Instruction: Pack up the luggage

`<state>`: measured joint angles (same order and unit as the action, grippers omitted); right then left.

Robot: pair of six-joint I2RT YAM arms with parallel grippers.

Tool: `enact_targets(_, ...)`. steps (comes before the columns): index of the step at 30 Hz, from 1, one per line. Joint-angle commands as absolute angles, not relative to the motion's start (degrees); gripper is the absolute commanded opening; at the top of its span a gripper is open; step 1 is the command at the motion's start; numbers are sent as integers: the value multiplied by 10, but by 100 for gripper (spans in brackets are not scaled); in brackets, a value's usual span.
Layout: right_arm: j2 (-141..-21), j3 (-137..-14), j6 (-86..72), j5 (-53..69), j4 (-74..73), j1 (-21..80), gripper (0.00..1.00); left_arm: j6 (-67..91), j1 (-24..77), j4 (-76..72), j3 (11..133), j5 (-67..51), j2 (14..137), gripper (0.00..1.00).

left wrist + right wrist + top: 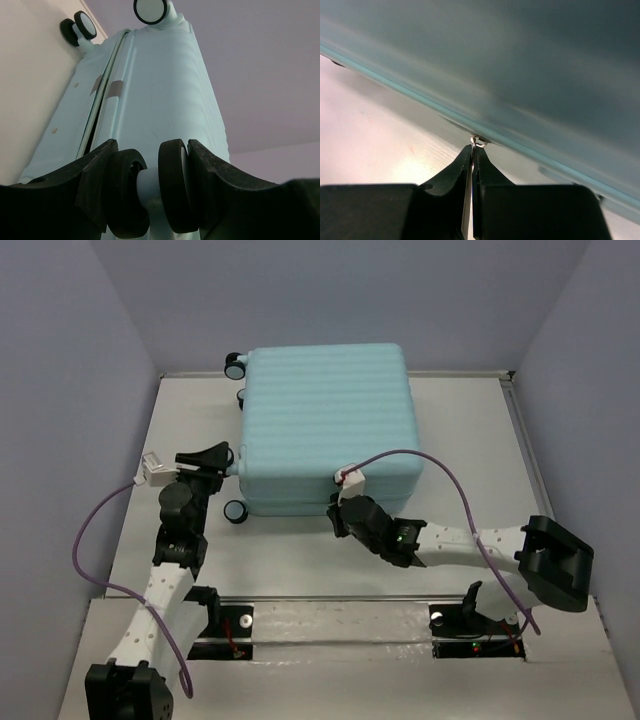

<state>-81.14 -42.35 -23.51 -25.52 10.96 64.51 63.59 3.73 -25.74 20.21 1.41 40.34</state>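
Two grippers are at work on the luggage (325, 430), which lies flat and closed on the table (470, 440) with its casters pointing left. At its near-left corner, the left gripper (150, 170) has its fingers spread around a twin caster wheel (172, 190), one pad against each outer disc. This looks like a brace to keep the case from sliding. At the near edge, the right gripper (472, 150) has its tips pressed together on the small metal zipper pull (478, 141).

The step in hand looks like running the zip along that edge, though I cannot tell in which direction. To do it well, the pull should travel parallel to the seam and stay close to the shell, never being lifted away from it. It should move slowly, because the pinch is fine and could slip off. The left hold should stay firm throughout, and the pace should ease near the corner, where the track bends.
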Motion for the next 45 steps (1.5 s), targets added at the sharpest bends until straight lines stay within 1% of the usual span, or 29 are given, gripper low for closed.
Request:
enact_targets(1, -824, -477, -239, -73, 227, 670, 7, 534, 155, -266, 211, -74, 374, 6)
enact_targets(2, -865, -495, -248, -30, 271, 682, 7, 533, 194, -260, 215, -58, 374, 6)
enact_targets(3, -885, -503, -254, -26, 285, 682, 7, 513, 212, -248, 238, -43, 376, 6)
enact_targets(4, -910, -512, -255, -12, 291, 689, 7, 485, 241, -190, 251, -21, 376, 6)
enact_targets(7, -925, -561, -212, -16, 247, 722, 7, 448, 244, -143, 287, -40, 365, 6)
enact_targets(8, -923, -563, -201, -35, 232, 732, 7, 420, 244, -101, 301, -40, 362, 6)
enact_targets(10, -900, -552, -206, -30, 218, 732, 7, 400, 244, -78, 327, -45, 363, 6)
enact_targets(12, -883, -528, -220, -11, 234, 737, 7, 398, 244, -85, 320, -63, 375, 6)
enact_targets(15, -901, -557, -244, 32, 245, 745, 7, 415, 247, -137, 283, -94, 396, 6)
enact_targets(18, -967, -625, -249, 68, 255, 764, 7, 419, 257, -178, 256, -105, 417, 6)
enact_targets(21, -1003, -695, -236, 85, 239, 778, 7, 417, 260, -182, 244, -112, 417, 6)
enact_targets(25, -991, -641, -245, 59, 254, 778, 7, 413, 261, -182, 229, -98, 392, 6)
enact_targets(26, -980, -617, -250, 42, 258, 778, 11, 415, 262, -187, 227, -98, 392, 6)
enact_targets(27, -948, -592, -266, 30, 255, 778, 24, 417, 262, -189, 223, -97, 395, 6)
enact_targets(28, -927, -540, -272, 17, 245, 778, 57, 417, 263, -197, 222, -96, 396, 6)
enact_targets(29, -879, -518, -283, -9, 213, 778, 70, 418, 264, -202, 215, -95, 401, 6)
enact_targets(30, -851, -467, -292, -31, 199, 778, 78, 419, 264, -206, 213, -94, 404, 6)
enact_targets(31, -821, -440, -302, -49, 184, 778, 81, 422, 264, -210, 210, -94, 407, 6)
enact_targets(32, -761, -418, -321, -89, 144, 778, 82, 424, 265, -220, 205, -92, 411, 6)
enact_targets(33, -730, -380, -333, -113, 120, 778, 81, 426, 267, -230, 202, -91, 412, 6)
enact_targets(34, -702, -363, -347, -154, 93, 778, 76, 428, 267, -232, 200, -89, 413, 6)
enact_targets(35, -674, -347, -359, -171, 47, 778, 73, 429, 268, -235, 199, -86, 413, 6)
enact_targets(36, -649, -332, -386, -188, 25, 778, 67, 431, 269, -238, 196, -86, 413, 6)
enact_targets(37, -601, -318, -408, -209, -1, 761, 54, 430, 270, -239, 196, -85, 412, 6)
enact_targets(38, -579, -297, -429, -252, -37, 751, 23, 430, 271, -239, 195, -84, 410, 6)
enact_targets(39, -557, -288, -465, -270, -91, 738, 12, 431, 272, -239, 194, -81, 406, 6)
enact_targets(40, -535, -280, -484, -285, -118, 724, 7, 428, 273, -239, 192, -81, 404, 6)
enact_targets(42, -474, -263, -516, -319, -175, 666, 7, 425, 279, -238, 185, -81, 400, 6)
enact_targets(45, -414, -250, -496, -327, -199, 564, 7, 419, 300, -238, 177, -77, 398, 6)
